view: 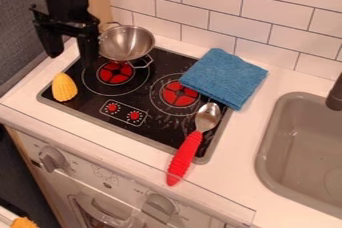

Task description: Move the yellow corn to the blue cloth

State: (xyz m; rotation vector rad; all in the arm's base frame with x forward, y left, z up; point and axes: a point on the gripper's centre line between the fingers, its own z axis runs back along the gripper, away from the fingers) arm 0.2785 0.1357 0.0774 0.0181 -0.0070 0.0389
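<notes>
Corn lies on the stovetop, off the blue cloth; my pincer hangs empty, spread apart, so grasp, carry and release remain.

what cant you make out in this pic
All in the camera view:
- sink's right side: cut off by the right edge
- what the orange-yellow thing at lower left is: cut off by the bottom edge
- stove's back right corner: hidden by the blue cloth
- marks by the front knobs: too small

High, slanting view over stovetop
</notes>
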